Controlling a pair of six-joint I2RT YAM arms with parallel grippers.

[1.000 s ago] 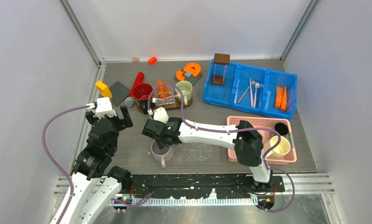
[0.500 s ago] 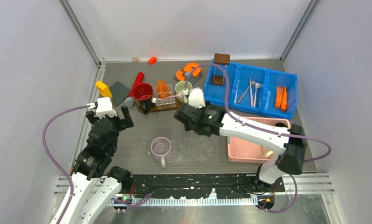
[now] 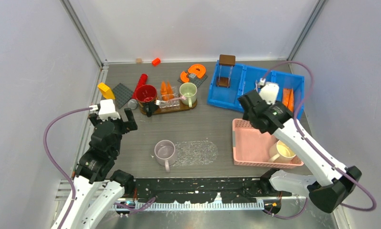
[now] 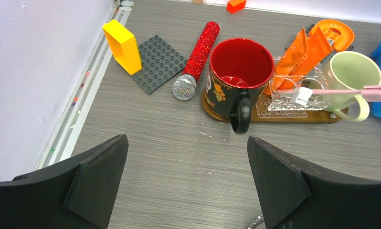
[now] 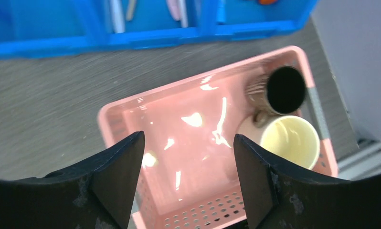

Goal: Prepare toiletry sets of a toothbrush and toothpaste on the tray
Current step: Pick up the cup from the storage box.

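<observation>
Near the far edge, left of centre, the tray (image 4: pixel 298 119) carries toothpaste tubes (image 4: pixel 298 52) and one pink toothbrush (image 4: pixel 336 90), so sets look begun, not finished; left gripper (image 4: pixel 187 139) and right gripper (image 5: pixel 187 138) gape empty, with more of both in the far-right blue bin (image 3: pixel 222 105).

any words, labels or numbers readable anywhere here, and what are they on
No text can be quoted with confidence.
On the orange tapered toothpaste tube: pale lettering along its side, too blurred to read.
On the small white tag on the pale pink toothbrush: dark print, too small to read.
On the black mug with red inside: an orange motif, not legible as words.
</observation>
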